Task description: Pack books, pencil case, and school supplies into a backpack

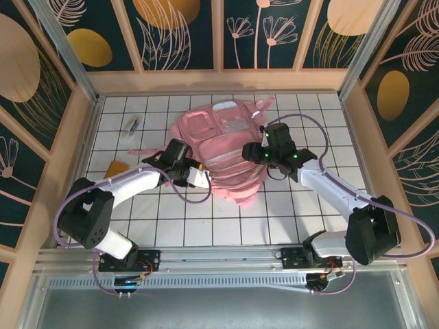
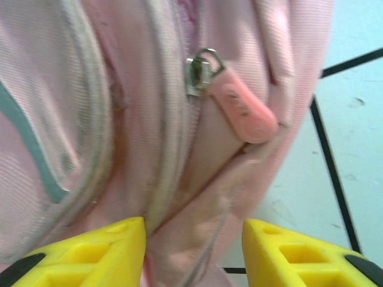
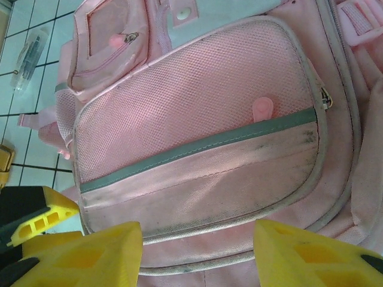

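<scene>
The pink backpack (image 1: 219, 137) lies flat in the middle of the tiled table. My left gripper (image 1: 197, 177) is at its lower left edge, part open over a fold of backpack (image 2: 137, 119) fabric between the yellow fingers of the left gripper (image 2: 192, 230). A pink zipper pull (image 2: 245, 110) lies just beyond them. My right gripper (image 1: 252, 152) is at the backpack's right side. The right gripper (image 3: 197, 230) stands open over the backpack (image 3: 197, 119) front pocket. School supplies lie to the left: an orange pad (image 1: 117, 168) and a clear pencil case. Books are out of view.
Wooden walls (image 1: 79, 137) close in the white tiled table (image 1: 226, 219) on three sides. A pink strap (image 1: 140, 151) trails left of the backpack toward the orange pad. A yellow finger of the left gripper (image 3: 36, 221) shows in the right wrist view.
</scene>
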